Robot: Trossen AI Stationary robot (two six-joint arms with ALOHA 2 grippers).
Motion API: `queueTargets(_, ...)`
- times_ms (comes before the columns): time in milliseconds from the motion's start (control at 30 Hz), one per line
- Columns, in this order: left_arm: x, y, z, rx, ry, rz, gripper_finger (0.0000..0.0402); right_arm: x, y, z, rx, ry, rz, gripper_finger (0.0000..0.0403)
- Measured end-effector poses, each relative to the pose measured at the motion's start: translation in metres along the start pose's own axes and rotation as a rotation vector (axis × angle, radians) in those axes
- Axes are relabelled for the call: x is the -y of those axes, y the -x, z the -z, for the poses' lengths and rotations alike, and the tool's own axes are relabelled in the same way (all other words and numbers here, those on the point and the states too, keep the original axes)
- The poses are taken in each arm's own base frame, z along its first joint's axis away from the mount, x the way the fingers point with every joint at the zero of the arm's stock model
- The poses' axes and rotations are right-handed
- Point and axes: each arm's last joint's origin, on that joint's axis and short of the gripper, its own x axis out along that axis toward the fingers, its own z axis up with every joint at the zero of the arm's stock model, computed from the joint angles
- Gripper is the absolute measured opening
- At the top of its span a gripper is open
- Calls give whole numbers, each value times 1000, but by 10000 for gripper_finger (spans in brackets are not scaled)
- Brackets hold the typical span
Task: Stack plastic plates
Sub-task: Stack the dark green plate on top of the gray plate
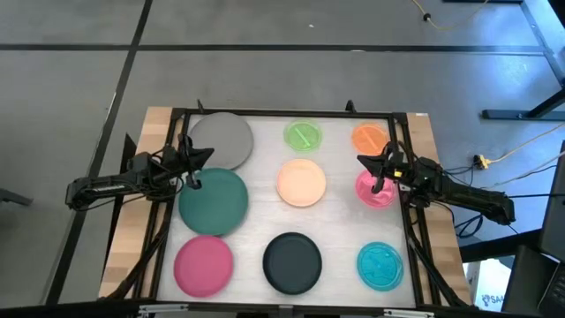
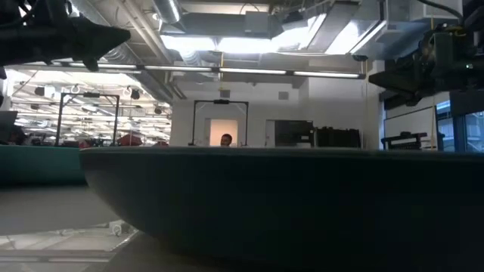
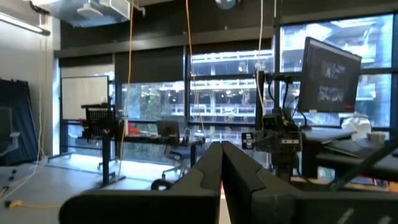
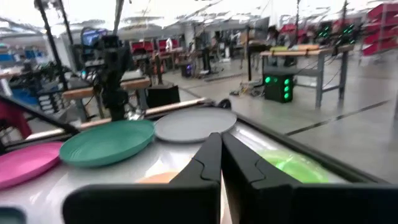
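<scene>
No stacking is done yet, as far as the high view shows: all nine plates lie apart on the worktop [image 1: 256, 238], each flat with its face up, so the whole job is left. Being round, none has a long axis or a heading.

Taking the peach plate [image 1: 301, 183] at the middle as landmark, the large ones sit thus: the dark teal plate [image 1: 214, 201] beside it toward the left arm, its far rim just meeting the grey plate [image 1: 222, 140]; the pink plate [image 1: 204, 264] and black plate [image 1: 292, 261] nearer the front edge.

The small ones: green plate [image 1: 303, 136] behind the peach, orange plate [image 1: 370, 138] and magenta plate [image 1: 376, 189] toward the right arm, cyan plate [image 1: 380, 264] at the front.

The left hand [image 1: 193, 183] hangs clenched and empty over the teal plate's rim; the right hand [image 1: 377, 186], also clenched and empty, over the magenta plate.
</scene>
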Motion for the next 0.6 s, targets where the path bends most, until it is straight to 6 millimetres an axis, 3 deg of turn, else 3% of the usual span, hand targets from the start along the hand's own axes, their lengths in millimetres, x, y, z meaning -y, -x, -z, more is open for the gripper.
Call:
queueTargets(400, 2, -5, 4, -37, -82, 55, 1, -1, -8, 1, -16, -16, 8, 5)
queueTargets(600, 5, -10, 3, -5, -80, 108, 1, -6, -26, -19, -51, 5, -30, 5)
